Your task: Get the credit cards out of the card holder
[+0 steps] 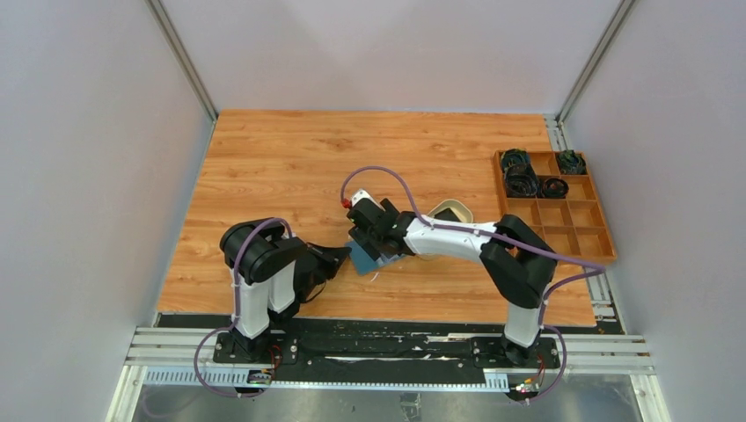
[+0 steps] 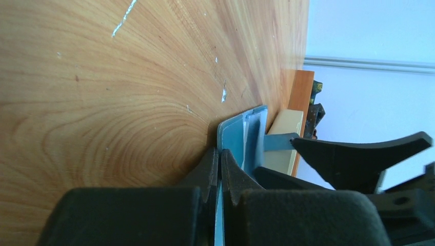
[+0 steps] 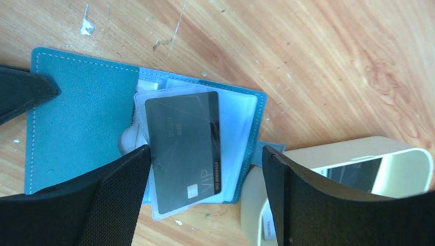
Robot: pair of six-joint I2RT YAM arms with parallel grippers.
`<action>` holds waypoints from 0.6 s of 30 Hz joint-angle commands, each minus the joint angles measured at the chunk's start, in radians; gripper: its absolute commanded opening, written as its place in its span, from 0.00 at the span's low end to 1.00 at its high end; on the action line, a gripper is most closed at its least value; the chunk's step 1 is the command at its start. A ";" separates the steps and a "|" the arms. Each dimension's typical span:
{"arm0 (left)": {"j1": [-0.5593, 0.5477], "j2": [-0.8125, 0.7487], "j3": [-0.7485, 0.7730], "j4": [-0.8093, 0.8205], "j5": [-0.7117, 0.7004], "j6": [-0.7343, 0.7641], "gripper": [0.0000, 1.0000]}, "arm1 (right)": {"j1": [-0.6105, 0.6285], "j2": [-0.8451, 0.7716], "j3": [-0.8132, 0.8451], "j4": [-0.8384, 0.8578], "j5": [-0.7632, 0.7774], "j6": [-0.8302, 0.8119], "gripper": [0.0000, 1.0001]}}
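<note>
Wooden tabletop [image 1: 290, 167] fills the scene. Nearest, on the left, the left gripper [image 2: 219, 160] has its fingers pinched tight on the left edge of the card holder [image 3: 77, 123], a teal wallet lying open and flat near the table's middle. Above it, the right gripper [image 3: 206, 151] hangs with fingers spread wide, one on each side of a black credit card [image 3: 184, 148] that sticks partway out of the clear sleeves. Whether either finger touches the card is hard to tell. Just beyond, to the right, a beige oval tray [image 3: 369, 146] has another dark card [image 3: 354, 174] inside. Farther right, a wooden compartment box [image 1: 572, 236] holds dark coiled items [image 1: 521, 180].
</note>
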 commanded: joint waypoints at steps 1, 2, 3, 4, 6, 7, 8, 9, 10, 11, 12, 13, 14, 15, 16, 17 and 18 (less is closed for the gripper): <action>-0.006 0.094 -0.125 0.007 0.079 0.092 0.00 | -0.029 -0.100 -0.013 0.013 0.045 -0.054 0.82; -0.006 0.100 -0.122 0.008 0.084 0.092 0.00 | -0.041 -0.110 -0.017 0.015 -0.003 -0.044 0.83; -0.006 0.106 -0.120 0.010 0.089 0.092 0.00 | -0.056 -0.115 -0.021 0.016 -0.067 -0.035 0.83; -0.006 0.111 -0.117 0.010 0.094 0.092 0.00 | -0.075 -0.116 -0.025 0.017 -0.139 -0.022 0.83; -0.006 0.116 -0.112 0.012 0.100 0.092 0.00 | -0.112 -0.113 -0.039 0.031 -0.297 -0.003 0.83; -0.006 0.117 -0.113 0.012 0.101 0.094 0.00 | -0.126 -0.109 -0.048 0.037 -0.364 0.007 0.83; -0.006 0.116 -0.112 0.012 0.102 0.095 0.00 | -0.137 -0.108 -0.057 0.049 -0.442 0.016 0.83; -0.006 0.116 -0.111 0.012 0.105 0.096 0.00 | -0.147 -0.105 -0.067 0.063 -0.496 0.024 0.83; -0.006 0.116 -0.112 0.012 0.107 0.098 0.00 | -0.158 -0.100 -0.075 0.075 -0.547 0.037 0.82; -0.006 0.117 -0.112 0.013 0.108 0.098 0.00 | -0.162 -0.092 -0.078 0.079 -0.578 0.044 0.82; -0.006 0.118 -0.112 0.012 0.110 0.098 0.00 | -0.166 -0.083 -0.078 0.079 -0.598 0.055 0.82; -0.006 0.119 -0.112 0.012 0.111 0.098 0.00 | -0.168 -0.073 -0.077 0.079 -0.621 0.060 0.82; -0.006 0.118 -0.111 0.012 0.112 0.098 0.00 | -0.170 -0.064 -0.078 0.080 -0.645 0.064 0.82; -0.006 0.119 -0.111 0.012 0.112 0.099 0.00 | -0.170 -0.054 -0.079 0.085 -0.671 0.067 0.82; -0.006 0.118 -0.110 0.013 0.113 0.100 0.00 | -0.170 -0.046 -0.078 0.090 -0.696 0.072 0.81; -0.006 0.119 -0.110 0.012 0.115 0.101 0.00 | -0.170 -0.041 -0.079 0.098 -0.717 0.083 0.80; -0.006 0.119 -0.109 0.012 0.116 0.101 0.00 | -0.169 -0.041 -0.081 0.104 -0.736 0.089 0.80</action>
